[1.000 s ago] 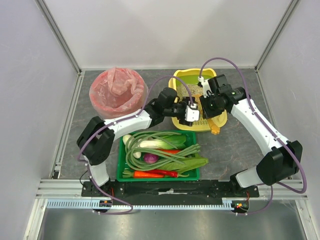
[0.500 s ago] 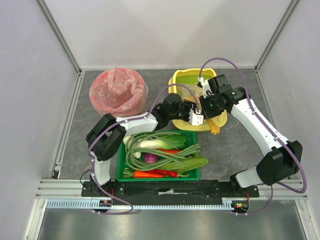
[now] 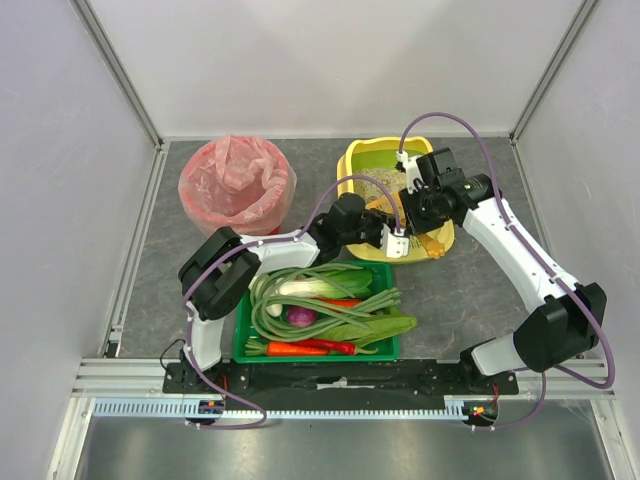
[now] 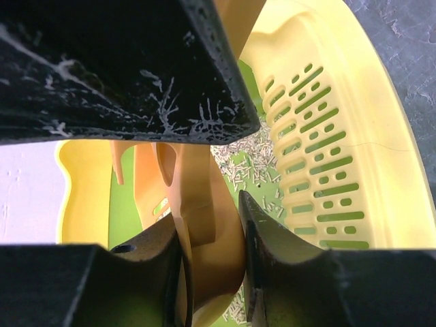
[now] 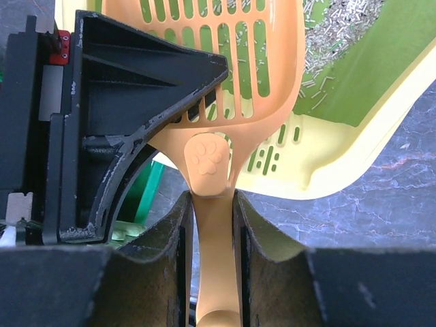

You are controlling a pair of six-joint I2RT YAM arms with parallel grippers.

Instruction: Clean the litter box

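at the back right of the grey tabletop (image 3: 160, 230) sits the yellow litter box (image 3: 375, 146). it is green inside and has little grey bits of litter (image 5: 327, 27) in it. my right hand (image 5: 212, 204) is shut tight on the handle of an orange scoop (image 5: 272, 61). the end of the scoop with the holes is over the litter in the box. my left hand (image 4: 208, 231) is closed too, pinching the same scoop between its fingers, right next to my right hand. a red bin (image 3: 235, 215) with a pink bag stands at the back left, apart from the box. a green tray (image 3: 240, 335) of vegetables lies near me, just beside the box.
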